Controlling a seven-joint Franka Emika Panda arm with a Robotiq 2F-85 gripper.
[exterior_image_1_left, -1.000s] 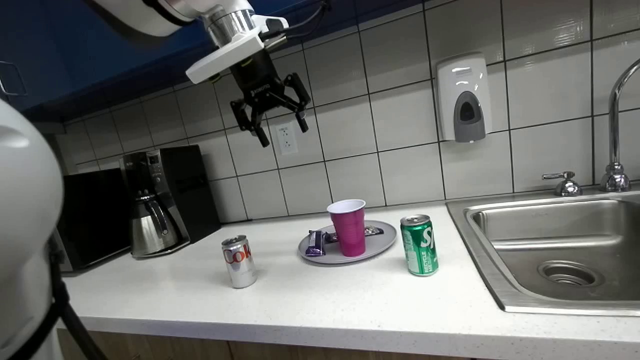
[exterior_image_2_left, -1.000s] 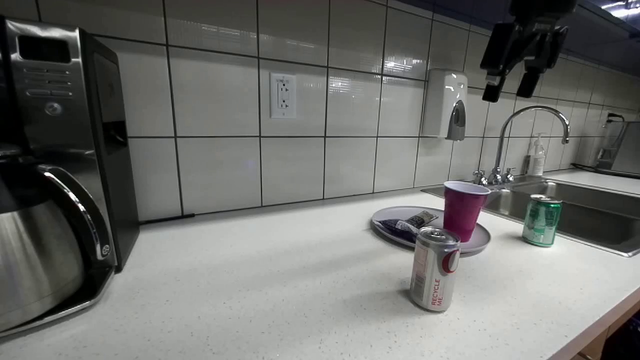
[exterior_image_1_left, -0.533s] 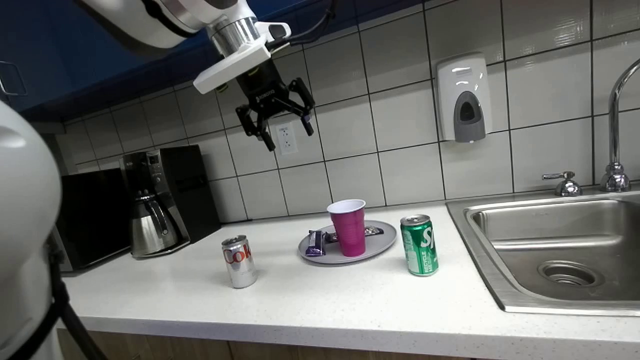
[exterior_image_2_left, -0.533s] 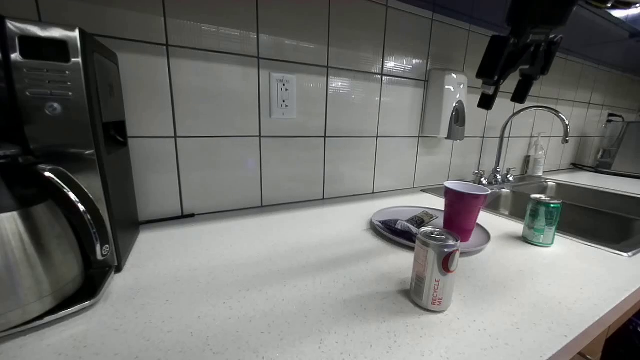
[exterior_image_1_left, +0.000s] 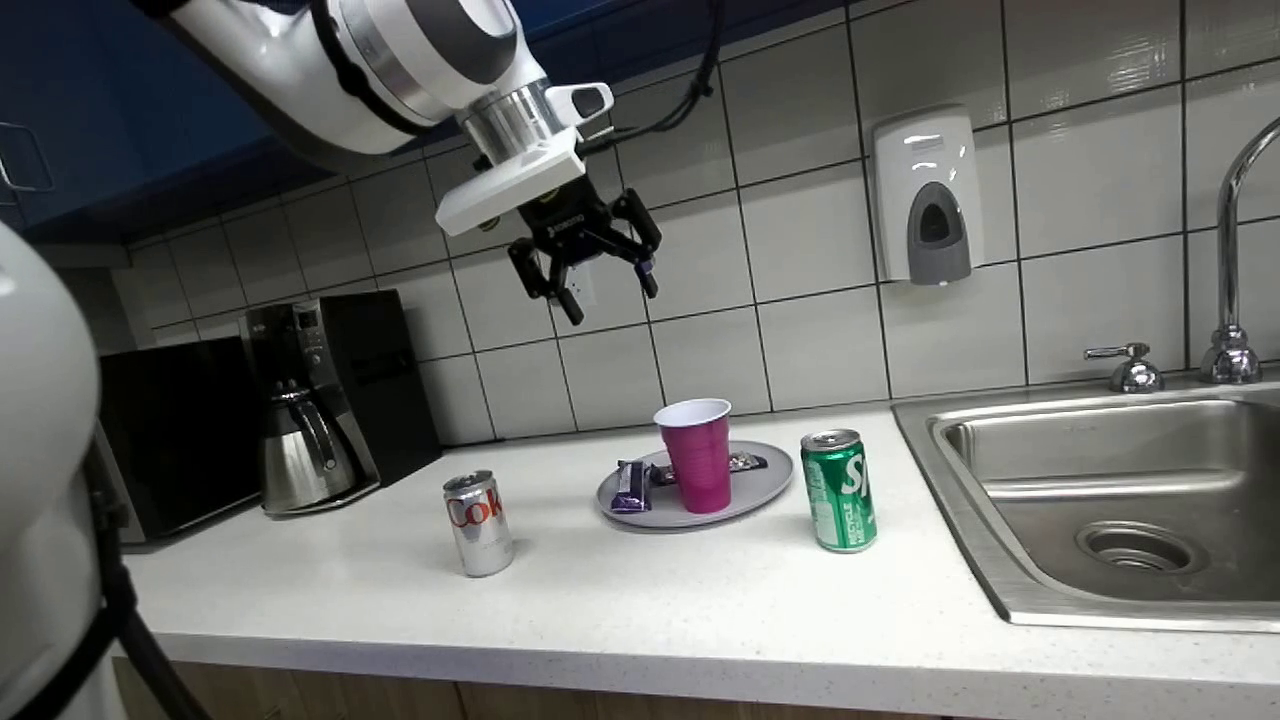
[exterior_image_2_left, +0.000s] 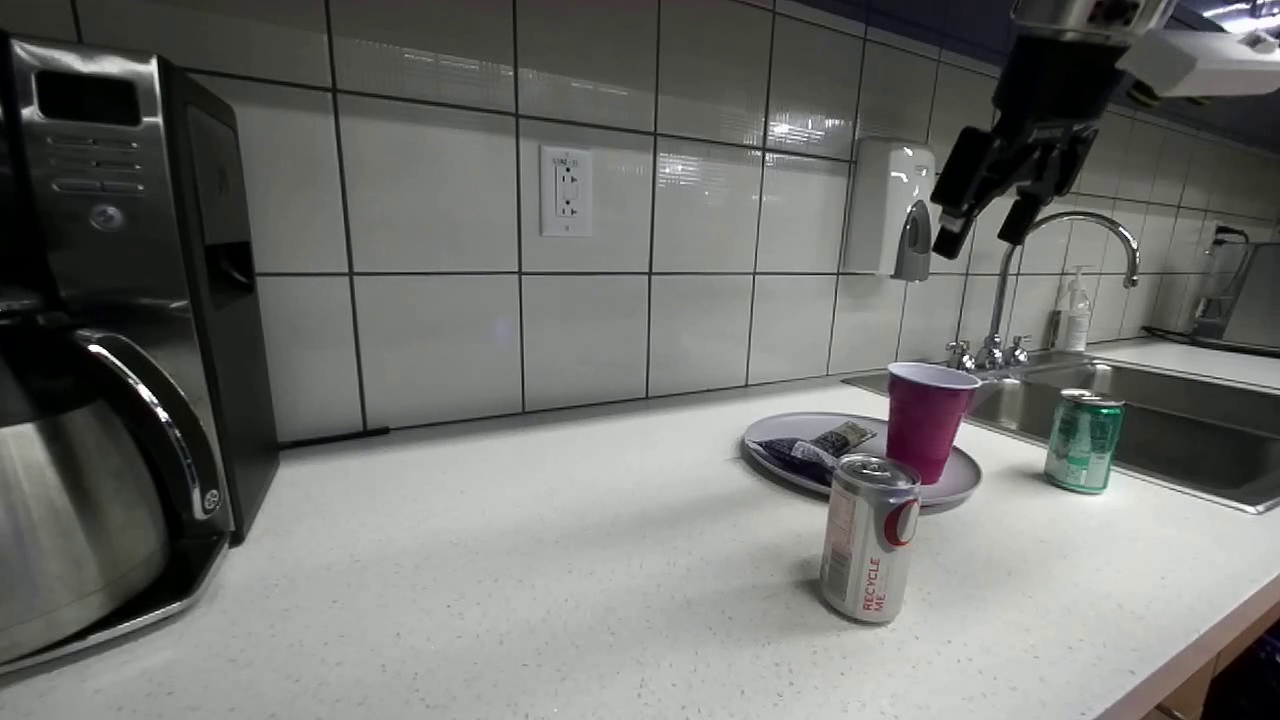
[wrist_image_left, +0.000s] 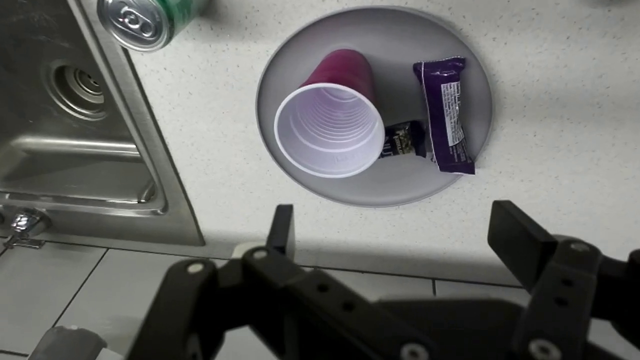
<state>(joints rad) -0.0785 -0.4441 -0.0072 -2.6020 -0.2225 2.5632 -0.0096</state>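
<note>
My gripper (exterior_image_1_left: 612, 299) is open and empty, high above the counter; it also shows in an exterior view (exterior_image_2_left: 982, 237) and in the wrist view (wrist_image_left: 395, 225). Below it, a magenta cup (exterior_image_1_left: 698, 465) with a white inside stands upright on a grey plate (wrist_image_left: 400, 190). A purple wrapped bar (wrist_image_left: 445, 115) lies on the plate beside the cup. A second dark wrapped bar (wrist_image_left: 404, 140) is partly hidden by the cup. A green Sprite can (exterior_image_1_left: 840, 500) stands on the sink side of the plate. A silver Diet Coke can (exterior_image_2_left: 868, 540) stands on the other side.
A steel sink (exterior_image_1_left: 960, 520) with a faucet (exterior_image_1_left: 1232, 260) is beyond the Sprite can. A soap dispenser (exterior_image_1_left: 928, 200) hangs on the tiled wall. A coffee maker (exterior_image_1_left: 350, 390) stands at the far end. Blue cabinets (exterior_image_1_left: 180, 90) hang above.
My gripper has come down and moved toward the sink side in an exterior view, staying open. The cup, plate, bars and cans have not moved.
</note>
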